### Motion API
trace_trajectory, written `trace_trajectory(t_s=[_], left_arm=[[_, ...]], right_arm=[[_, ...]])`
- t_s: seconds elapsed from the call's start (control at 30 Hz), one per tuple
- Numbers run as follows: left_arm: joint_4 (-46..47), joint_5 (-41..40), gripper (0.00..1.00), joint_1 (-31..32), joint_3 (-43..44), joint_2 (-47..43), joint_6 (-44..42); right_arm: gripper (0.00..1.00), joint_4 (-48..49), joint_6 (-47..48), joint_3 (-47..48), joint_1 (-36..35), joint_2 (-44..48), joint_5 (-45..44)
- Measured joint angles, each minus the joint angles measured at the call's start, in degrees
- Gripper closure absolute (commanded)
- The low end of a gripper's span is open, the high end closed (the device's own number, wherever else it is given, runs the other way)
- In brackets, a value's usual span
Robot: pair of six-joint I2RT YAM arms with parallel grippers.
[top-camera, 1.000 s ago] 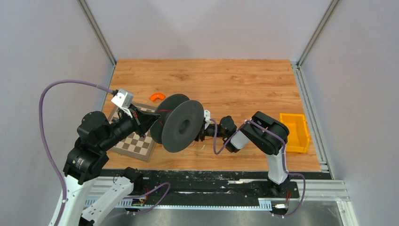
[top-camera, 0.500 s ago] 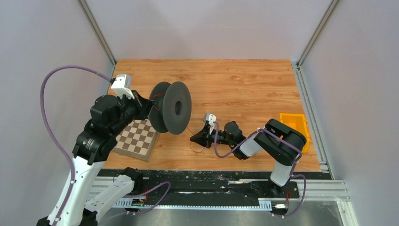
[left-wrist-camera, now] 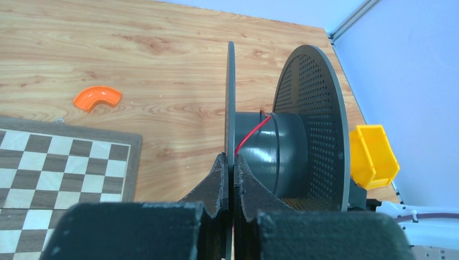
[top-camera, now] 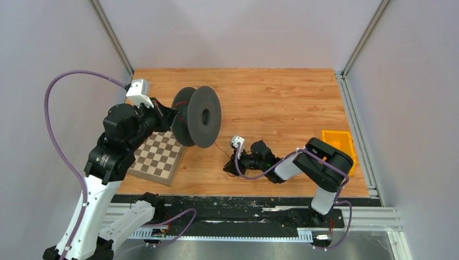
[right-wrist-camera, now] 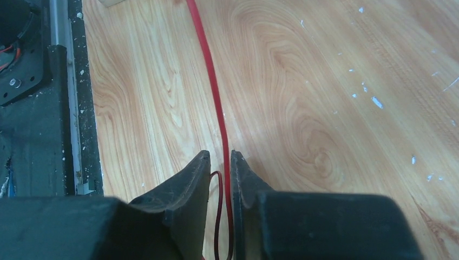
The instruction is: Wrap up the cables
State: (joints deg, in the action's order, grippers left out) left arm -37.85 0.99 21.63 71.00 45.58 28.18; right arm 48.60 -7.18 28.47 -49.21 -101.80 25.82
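A black spool (top-camera: 198,116) hangs above the table, its flanges upright. My left gripper (top-camera: 169,116) is shut on the rim of its near flange; the left wrist view shows my fingertips (left-wrist-camera: 221,168) pinching that thin flange at the left gripper (left-wrist-camera: 230,160). A thin red cable (left-wrist-camera: 250,135) crosses the spool hub (left-wrist-camera: 281,154). The cable (top-camera: 219,147) runs down to my right gripper (top-camera: 228,167), low over the wood. In the right wrist view the cable (right-wrist-camera: 214,92) runs straight between the nearly closed jaws of the right gripper (right-wrist-camera: 220,155), with a small loop behind it.
A chessboard (top-camera: 157,157) lies at the front left, under my left arm. An orange curved piece (left-wrist-camera: 97,97) lies behind it. A yellow bin (top-camera: 331,135) sits at the right edge, partly behind my right arm. A black rail (top-camera: 243,201) runs along the table front.
My left arm carried the spool back and to the left. My right gripper left the spool's side, dropped to the table and drew the cable toward the front.
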Motion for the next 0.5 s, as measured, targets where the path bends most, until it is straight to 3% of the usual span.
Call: trace_trajectory(t_s=[0.3, 0.5], left_arm=[[-0.81, -4.48, 1.00, -0.17, 1.53, 0.72, -2.16], [-0.50, -4.94, 1.00, -2.45, 1.53, 3.76, -0.76]], right_arm=[[0.97, -4.55, 0.11, 0.02, -1.38, 0.98, -1.51], [0.99, -16.61, 2.19, 1.70, -10.16, 8.28, -8.70]])
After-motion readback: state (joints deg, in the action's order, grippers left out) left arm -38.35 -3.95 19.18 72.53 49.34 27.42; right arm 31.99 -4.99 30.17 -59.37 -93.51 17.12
